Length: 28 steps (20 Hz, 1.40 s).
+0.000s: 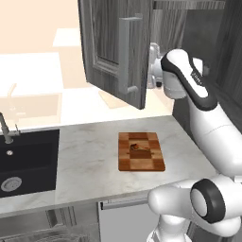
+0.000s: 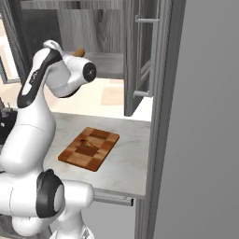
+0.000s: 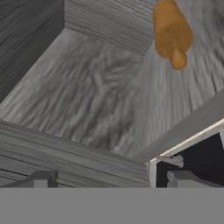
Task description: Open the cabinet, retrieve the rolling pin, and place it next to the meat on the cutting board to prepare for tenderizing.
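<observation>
The dark grey cabinet stands open, its door (image 1: 118, 52) swung out toward me with its silver bar handle showing. My arm reaches up into it. In the hand view the orange-brown rolling pin (image 3: 171, 33) lies on the cabinet shelf (image 3: 100, 96), ahead and to the upper right of my gripper (image 3: 113, 179). The gripper is open with nothing between its fingertips (image 3: 43, 178). One end of the rolling pin (image 2: 80, 52) peeks out past my wrist. Below, the checkered cutting board (image 1: 141, 151) lies on the counter with the small reddish meat (image 1: 137, 147) on it.
A black sink (image 1: 28, 160) with a faucet (image 1: 5, 127) sits at the counter's left. The open door (image 2: 140, 56) hangs over the counter beside my arm. A tall grey panel (image 2: 200, 140) closes off the right side.
</observation>
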### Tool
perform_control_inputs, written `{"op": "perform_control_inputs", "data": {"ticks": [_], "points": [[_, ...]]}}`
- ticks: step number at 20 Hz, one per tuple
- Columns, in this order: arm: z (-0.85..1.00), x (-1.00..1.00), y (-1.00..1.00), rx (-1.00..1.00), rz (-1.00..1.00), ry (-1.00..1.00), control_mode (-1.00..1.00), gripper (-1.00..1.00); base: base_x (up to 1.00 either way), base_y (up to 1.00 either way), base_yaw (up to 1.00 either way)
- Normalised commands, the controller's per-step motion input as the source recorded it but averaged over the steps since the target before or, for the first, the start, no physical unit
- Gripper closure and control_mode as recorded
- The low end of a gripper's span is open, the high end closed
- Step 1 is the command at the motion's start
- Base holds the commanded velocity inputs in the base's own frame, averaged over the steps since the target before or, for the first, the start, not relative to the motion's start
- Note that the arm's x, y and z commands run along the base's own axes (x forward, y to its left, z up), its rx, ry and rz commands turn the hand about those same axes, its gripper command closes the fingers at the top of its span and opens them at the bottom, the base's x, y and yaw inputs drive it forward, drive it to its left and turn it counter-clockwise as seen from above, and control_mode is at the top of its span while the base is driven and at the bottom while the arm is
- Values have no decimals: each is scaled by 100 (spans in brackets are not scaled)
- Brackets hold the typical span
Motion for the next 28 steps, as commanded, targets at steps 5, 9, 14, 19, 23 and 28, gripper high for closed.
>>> {"op": "perform_control_inputs", "data": {"ticks": [5, 9, 14, 19, 23, 28], "points": [[-7, 1, 42, 1, 18, 3, -100, -100, 0, 0, 0], [-8, 0, 57, 0, 21, 0, -100, -100, 0, 0, 0], [-9, 0, 63, 0, 20, 1, -100, -100, 0, 0, 0], [-8, 0, 66, 0, 20, 0, -100, -100, 0, 0, 0], [-8, 0, 71, 0, 19, 0, -100, -100, 0, 0, 0], [-13, 0, 79, 0, 15, 0, -100, -100, 0, 0, 0]]}}
